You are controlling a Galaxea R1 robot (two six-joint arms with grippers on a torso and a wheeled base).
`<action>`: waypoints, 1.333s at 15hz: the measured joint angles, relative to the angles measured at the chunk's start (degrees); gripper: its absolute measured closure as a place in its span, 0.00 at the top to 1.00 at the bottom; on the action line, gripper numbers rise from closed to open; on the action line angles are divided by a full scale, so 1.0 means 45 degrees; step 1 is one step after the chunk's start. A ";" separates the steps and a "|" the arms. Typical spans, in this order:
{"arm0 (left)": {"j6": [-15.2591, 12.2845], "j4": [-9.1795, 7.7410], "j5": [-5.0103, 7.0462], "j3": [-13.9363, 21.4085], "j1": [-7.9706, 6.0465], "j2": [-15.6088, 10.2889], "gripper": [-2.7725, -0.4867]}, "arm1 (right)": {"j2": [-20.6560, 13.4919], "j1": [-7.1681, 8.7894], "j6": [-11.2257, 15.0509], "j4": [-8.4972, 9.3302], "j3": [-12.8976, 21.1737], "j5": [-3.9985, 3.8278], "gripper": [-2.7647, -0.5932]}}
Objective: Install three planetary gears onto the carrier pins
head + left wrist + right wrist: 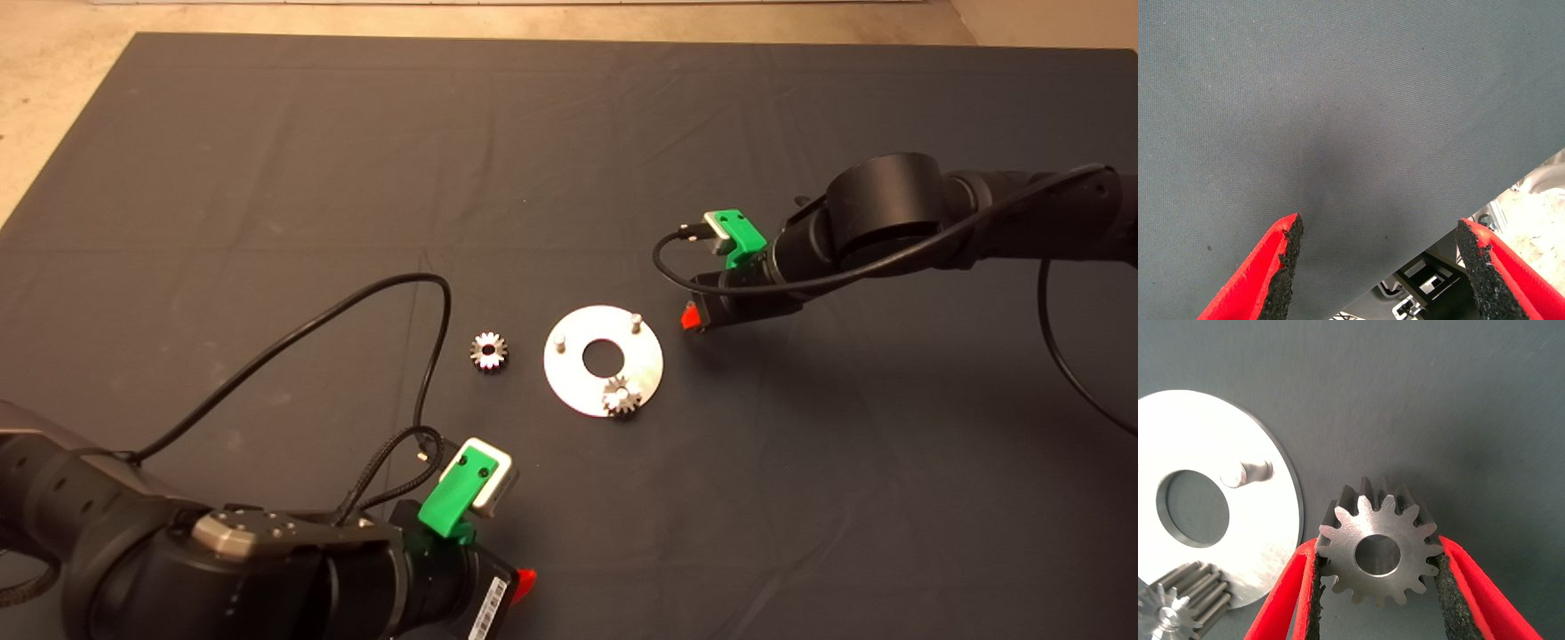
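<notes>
Between the red fingers (1451,587) of the right gripper (1378,587) a planetary gear (1378,550) is sitting clamped by its teeth, hovering over the mat (569,133) just beside the disc (569,378) — off its right rim. One gear (621,396) is sitting on a pin; two carrier pins (636,322) are standing bare. Another gear (488,350) is lying left of the disc. Parked low left, the left gripper (1378,267) is about half open, holding nothing — its barcode label (492,606) is unreadable.
</notes>
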 joint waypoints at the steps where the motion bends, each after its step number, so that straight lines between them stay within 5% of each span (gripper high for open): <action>1: 0.0000 0.0000 0.0000 0.0000 0.0000 0.0000 0.49 | 0.0000 0.0075 0.0003 -0.0005 0.0000 0.0005 0.19; 9: -0.0005 0.0000 0.0005 0.0000 0.0000 0.0068 0.49 | 0.1097 0.0227 0.0003 0.0000 -0.0240 0.0260 0.18; 13: -0.0005 0.0005 0.0005 0.0000 -0.0033 0.0068 0.49 | 0.1854 0.0227 0.0003 0.0000 -0.0857 0.0258 0.18; 20: -0.0005 0.0000 0.0005 0.0000 -0.0135 0.0068 0.49 | 0.2051 0.0493 -0.0005 0.0016 -0.1233 0.0206 0.18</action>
